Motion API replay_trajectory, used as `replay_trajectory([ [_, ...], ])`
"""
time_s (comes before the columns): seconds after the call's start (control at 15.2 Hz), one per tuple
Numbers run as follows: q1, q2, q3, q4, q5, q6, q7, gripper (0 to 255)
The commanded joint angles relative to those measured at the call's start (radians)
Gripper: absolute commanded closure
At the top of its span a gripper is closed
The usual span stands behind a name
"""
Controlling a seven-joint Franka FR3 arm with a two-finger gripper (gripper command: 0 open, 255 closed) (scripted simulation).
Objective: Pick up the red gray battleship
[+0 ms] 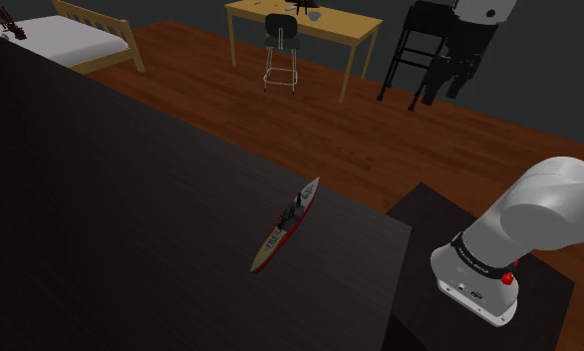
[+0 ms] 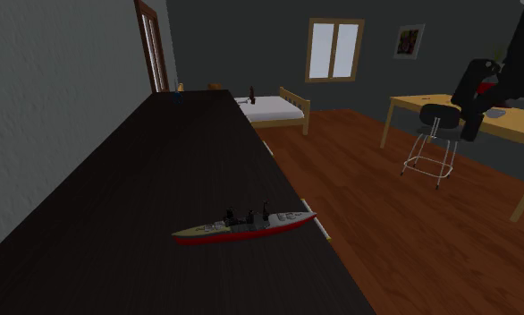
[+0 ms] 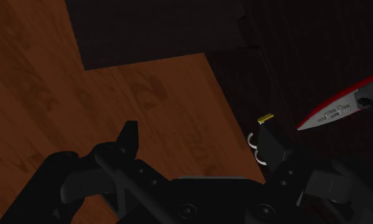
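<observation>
Jaws: open; the two black fingers (image 3: 129,140) stand well apart and clasp nothing, and wooden floor (image 3: 64,95) shows in the gap between them.
Ship (image 1: 286,225): sits upright on the dark desk (image 1: 131,229), with a red lower hull, a grey deck and a dark superstructure amidships.
Ship's place: on the part of the desk near the corner beside the stand (image 1: 428,211). One end reaches the desk's long edge above the floor, and the hull slants inward from that edge.
Ship and jaws: in the wrist view the ship lies out beyond one finger, apart from both fingers and untouched.
Arm (image 1: 544,204): white, bent over the stand, well apart from the ship.
Desk top: dark and long, and in the second exterior view it runs back toward a door (image 2: 150,45).
Floor: reddish-brown boards beside the desk's long edge.
Room behind: a bed (image 1: 71,40) with a pale wooden frame, a wooden table (image 1: 345,28) with a black chair (image 1: 280,30) at it, a window (image 2: 333,49) and a small picture (image 2: 409,40) on the grey wall.
</observation>
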Motion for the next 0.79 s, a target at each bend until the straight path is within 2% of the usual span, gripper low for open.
replay_trajectory([
  [0.0,0.000,0.000,0.000,0.000,0.000,0.000,0.000,0],
  [0.4,0.010,-0.062,0.161,-0.115,0.128,0.074,0.254,0],
  [0.73,0.026,-0.052,0.309,-0.164,0.243,0.160,0.465,0],
])
